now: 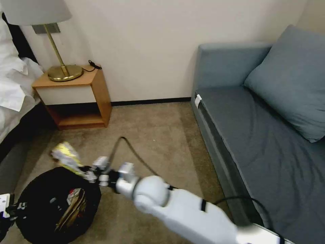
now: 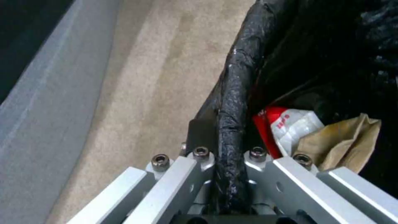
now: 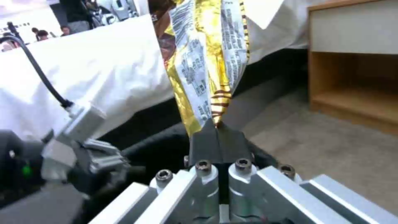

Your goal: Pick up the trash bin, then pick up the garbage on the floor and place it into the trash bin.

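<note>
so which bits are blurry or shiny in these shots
Head view: the silvery-yellow wrapper and the right gripper holding it are motion-smeared. Left wrist view: highlights glint on the trash bin liner's rim. Right wrist view: the wrapper's gold foil gleams.

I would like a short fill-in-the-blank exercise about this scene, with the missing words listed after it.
1. The right gripper is shut on the silvery-yellow ____.
2. The left gripper is clamped on the black-lined ____ of the trash bin.
3. Inside the bin, the red-and-white packet lies beside the tan-brown ____.
4. The lamp stands on the wooden ____.

Missing words: wrapper; rim; wrapper; nightstand
</note>
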Robot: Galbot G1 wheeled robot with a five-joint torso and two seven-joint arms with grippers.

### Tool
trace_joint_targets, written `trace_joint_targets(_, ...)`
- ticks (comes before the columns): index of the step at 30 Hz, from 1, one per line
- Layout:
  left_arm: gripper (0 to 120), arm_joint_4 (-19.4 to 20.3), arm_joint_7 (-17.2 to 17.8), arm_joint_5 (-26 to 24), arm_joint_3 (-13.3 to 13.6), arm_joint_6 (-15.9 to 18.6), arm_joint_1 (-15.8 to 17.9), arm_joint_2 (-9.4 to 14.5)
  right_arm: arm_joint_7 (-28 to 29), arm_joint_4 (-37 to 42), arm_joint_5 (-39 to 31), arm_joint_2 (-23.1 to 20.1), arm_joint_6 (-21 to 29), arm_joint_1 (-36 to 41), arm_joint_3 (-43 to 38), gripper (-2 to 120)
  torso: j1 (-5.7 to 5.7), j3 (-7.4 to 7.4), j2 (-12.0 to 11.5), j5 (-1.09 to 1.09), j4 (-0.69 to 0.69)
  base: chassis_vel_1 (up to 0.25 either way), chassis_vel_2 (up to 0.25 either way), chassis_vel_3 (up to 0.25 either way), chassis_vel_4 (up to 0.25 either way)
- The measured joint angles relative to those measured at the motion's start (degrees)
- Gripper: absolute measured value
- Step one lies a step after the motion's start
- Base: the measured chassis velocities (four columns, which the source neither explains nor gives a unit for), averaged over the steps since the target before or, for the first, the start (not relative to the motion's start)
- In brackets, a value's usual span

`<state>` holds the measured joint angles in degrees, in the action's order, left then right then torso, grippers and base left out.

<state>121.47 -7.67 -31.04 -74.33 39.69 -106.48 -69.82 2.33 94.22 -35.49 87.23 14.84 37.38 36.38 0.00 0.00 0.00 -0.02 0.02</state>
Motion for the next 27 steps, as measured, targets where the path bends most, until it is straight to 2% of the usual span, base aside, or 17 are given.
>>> trace_joint_targets(3, 2, 0.01, -0.08, -0.1, -0.34, 0.01, 0.0, 0.03, 1.06, -2.23, -0.37, 2.78, 0.31, -0.42, 2.08, 0, 0.0, 0.0, 0.0, 0.0, -0.01, 0.0, 0.0, 0.0, 0.0)
trace_joint_targets(6, 2, 0.18, -0.22, -0.17, -0.4, 0.05, 0.0, 0.06, 1.19, -3.32, -0.38, 3.41, 0.31, -0.34, 2.98, 0, 0.0, 0.0, 0.0, 0.0, -0.01, 0.0, 0.0, 0.0, 0.0)
trace_joint_targets(10, 2, 0.2, -0.35, -0.45, -0.41, 0.16, 0.18, 0.14, 1.17, -4.03, -0.28, 3.55, 1.04, 0.03, 3.77, 9, 0.0, 0.0, 0.0, 0.0, -0.02, 0.0, 0.0, 0.0, 0.0)
trace_joint_targets(14, 2, 0.2, -0.41, -0.67, -0.41, 0.28, 0.43, 0.23, 1.18, -3.13, 0.32, 2.73, 3.84, 0.24, 4.18, 27, 0.0, 0.0, 0.0, 0.01, -0.02, 0.0, 0.0, 0.0, 0.0)
trace_joint_targets(16, 2, 0.2, -0.44, -0.7, -0.42, 0.31, 0.43, 0.24, 1.2, -2.9, 0.4, 2.54, 4.3, 0.24, 4.25, 30, 0.0, 0.0, 0.0, 0.02, -0.02, 0.0, 0.0, 0.0, 0.0)
trace_joint_targets(18, 2, 0.2, -0.51, -0.72, -0.42, 0.34, 0.45, 0.33, 1.2, -2.61, 0.68, 2.27, 5.1, 0.25, 4.48, 42, 0.0, 0.0, 0.0, 0.02, -0.02, 0.0, 0.0, 0.0, 0.0)
trace_joint_targets(19, 2, 0.2, -0.51, -0.72, -0.42, 0.34, 0.45, 0.33, 1.2, -2.61, 0.68, 2.27, 5.1, 0.25, 4.48, 42, 0.0, 0.0, 0.0, 0.02, -0.02, 0.0, 0.0, 0.0, 0.0)
trace_joint_targets(22, 2, 0.2, -0.56, -0.79, -0.46, 0.38, 0.51, 0.47, 1.2, -2.59, 0.89, 2.27, 5.51, 0.35, 4.54, 56, 0.0, 0.0, 0.0, 0.02, -0.02, 0.0, 0.0, 0.0, 0.0)
trace_joint_targets(23, 2, 0.2, -0.56, -0.79, -0.46, 0.38, 0.51, 0.47, 1.2, -2.59, 0.89, 2.27, 5.51, 0.35, 4.54, 56, 0.0, 0.0, 0.0, 0.02, -0.02, 0.0, 0.0, 0.0, 0.0)
trace_joint_targets(27, 2, 0.18, -0.56, -0.97, -0.47, 0.45, 0.7, 0.59, 1.21, -2.22, 1.92, 2.13, 5.47, 0.67, 4.11, 73, 0.0, 0.0, 0.0, 0.02, -0.02, 0.0, 0.0, 0.0, 0.0)
